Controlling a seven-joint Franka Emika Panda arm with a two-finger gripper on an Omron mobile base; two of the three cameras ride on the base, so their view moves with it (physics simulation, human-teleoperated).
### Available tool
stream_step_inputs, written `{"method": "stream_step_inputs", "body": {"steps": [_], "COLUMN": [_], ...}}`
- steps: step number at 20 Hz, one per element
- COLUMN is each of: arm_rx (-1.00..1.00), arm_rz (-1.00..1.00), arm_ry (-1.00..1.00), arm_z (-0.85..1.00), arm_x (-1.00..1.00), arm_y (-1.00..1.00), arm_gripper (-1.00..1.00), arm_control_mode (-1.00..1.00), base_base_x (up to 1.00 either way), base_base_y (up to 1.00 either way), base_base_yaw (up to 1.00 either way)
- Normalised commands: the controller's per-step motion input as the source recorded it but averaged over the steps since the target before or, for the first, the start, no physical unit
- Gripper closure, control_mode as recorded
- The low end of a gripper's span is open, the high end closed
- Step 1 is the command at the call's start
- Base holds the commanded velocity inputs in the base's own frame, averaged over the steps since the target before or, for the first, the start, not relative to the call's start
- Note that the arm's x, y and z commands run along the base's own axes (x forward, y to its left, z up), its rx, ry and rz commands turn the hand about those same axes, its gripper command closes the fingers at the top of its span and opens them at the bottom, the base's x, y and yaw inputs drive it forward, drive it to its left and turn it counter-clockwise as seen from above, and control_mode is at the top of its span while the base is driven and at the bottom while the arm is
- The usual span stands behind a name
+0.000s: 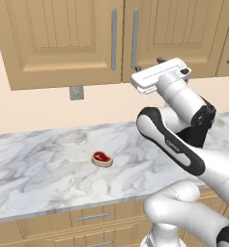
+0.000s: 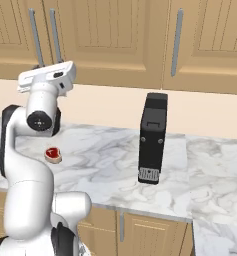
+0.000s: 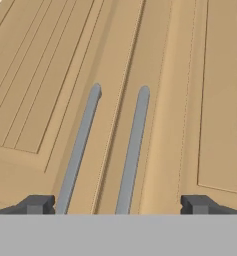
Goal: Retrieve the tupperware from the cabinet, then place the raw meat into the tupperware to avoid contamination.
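**A:** Start with the raw meat (image 1: 102, 158) — where is it?

**B:** Flat on the marble counter (image 1: 38, 164), red face up with a pale fat rim, out in the open and well apart from everything else. From the right base view the raw meat (image 2: 53, 154) lies just past the arm's white elbow.

**A:** And the tupperware?

**B:** Can't see it. The cabinet (image 1: 72, 38) has its doors shut, panelled light wood hanging above the counter.

**A:** The gripper?

**B:** The gripper (image 3: 117, 204) is up high, pointed straight at the cabinet's front. Its two dark fingertips (image 3: 37, 204) stand spread wide, and nothing sits between them. In the hand view two grey bar handles (image 3: 135, 145) run side by side in the gap, one on each door, with the seam between them.

**A:** Touching the handles?

**B:** Near them, but whether there's contact I cannot tell.

**A:** Anything else around?

**B:** A tall black coffee machine (image 2: 153, 138) stands on the counter, far to the right of the meat. A small grey wall outlet (image 1: 76, 92) sits under the cabinet, and drawers (image 1: 93, 216) with horizontal handles run below the counter edge.
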Motion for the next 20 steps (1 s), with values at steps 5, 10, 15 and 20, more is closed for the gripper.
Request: {"method": "stream_step_inputs", "body": {"steps": [5, 10, 15, 20], "arm_rx": [0.00, 0.00, 0.00, 0.00], "arm_rz": [-0.03, -0.02, -0.03, -0.03], "arm_ry": [0.00, 0.00, 0.02, 0.03], "arm_z": [0.02, 0.00, 0.00, 0.00], "arm_x": [0.18, 0.19, 0.15, 0.15], "arm_y": [0.05, 0.09, 0.04, 0.00], "arm_gripper": [-1.00, -1.00, -1.00, -1.00], "arm_control_mode": [-1.00, -1.00, -1.00, -1.00], "base_base_x": [0.00, 0.00, 0.00, 0.00], "base_base_y": [0.00, 0.00, 0.00, 0.00], "base_base_yaw": [0.00, 0.00, 0.00, 0.00]}}
